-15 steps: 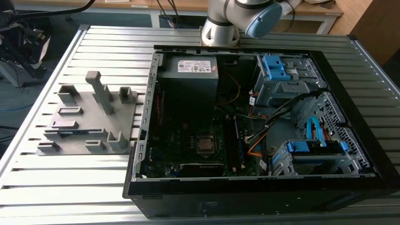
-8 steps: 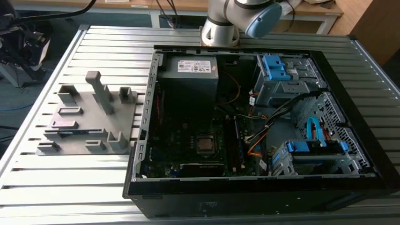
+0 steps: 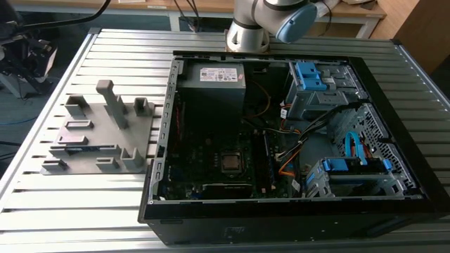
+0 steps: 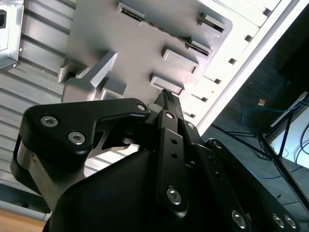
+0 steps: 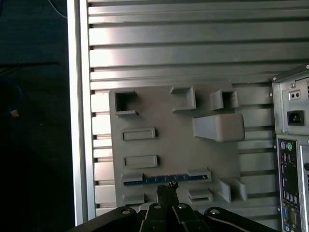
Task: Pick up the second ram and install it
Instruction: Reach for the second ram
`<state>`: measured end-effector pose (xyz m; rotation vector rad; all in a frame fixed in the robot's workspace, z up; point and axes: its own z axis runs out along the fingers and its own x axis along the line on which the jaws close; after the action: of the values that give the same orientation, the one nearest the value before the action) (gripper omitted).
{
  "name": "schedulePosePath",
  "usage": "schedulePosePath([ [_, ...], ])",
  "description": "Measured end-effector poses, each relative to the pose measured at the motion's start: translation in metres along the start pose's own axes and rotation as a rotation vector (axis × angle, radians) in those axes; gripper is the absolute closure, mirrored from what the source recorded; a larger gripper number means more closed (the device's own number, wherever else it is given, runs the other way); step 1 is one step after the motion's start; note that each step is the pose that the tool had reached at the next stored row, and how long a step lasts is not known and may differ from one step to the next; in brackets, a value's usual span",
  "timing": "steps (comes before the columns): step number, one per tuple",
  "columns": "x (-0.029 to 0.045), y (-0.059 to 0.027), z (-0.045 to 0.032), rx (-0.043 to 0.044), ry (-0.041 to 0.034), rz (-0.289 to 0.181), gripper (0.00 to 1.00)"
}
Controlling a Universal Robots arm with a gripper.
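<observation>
Metal table [image 3: 84,211]: It is made of long silver slats. Everything else is set on it.

Computer case [image 3: 393,132]: A big black box is laid on its side with the cover off. Boards, wires and blue parts can be seen inside. It is placed at the exterior view's right.

Robot arm [image 3: 271,21]: A silver and pale blue arm is seen past the far side of the case.

Holder [image 5: 169,145]: A flat grey plastic block with posts and small pockets is laid beside the case, at the exterior view's left.

Gripper [image 5: 167,187]: The black fingers are pressed together and nothing is held between them. In both wrist views the tips are pointed towards the holder. The holder is seen well below, so the gripper is judged to be high up and apart from it.

Memory stick [image 5: 164,179]: The long thin dark stick is stood on its edge in a slot of the holder, near the holder's edge. It is not touched by anything but the slot.

Step in hand: The stick has not been picked up yet. The reach towards it is judged to be just at its start.

What the next move calls for: The fingers would have to be spread wide first. They would have to be lined up along the thin stick, one on each flat side, so the slot ends are not bumped.
</observation>
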<state>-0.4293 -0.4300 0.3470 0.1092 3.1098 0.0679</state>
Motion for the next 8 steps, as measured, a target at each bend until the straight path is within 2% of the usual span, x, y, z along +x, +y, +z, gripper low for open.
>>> schedulePosePath([
  [8,0.0014,-0.0049,0.0101,-0.0001,-0.0001,0.0,0.9],
])
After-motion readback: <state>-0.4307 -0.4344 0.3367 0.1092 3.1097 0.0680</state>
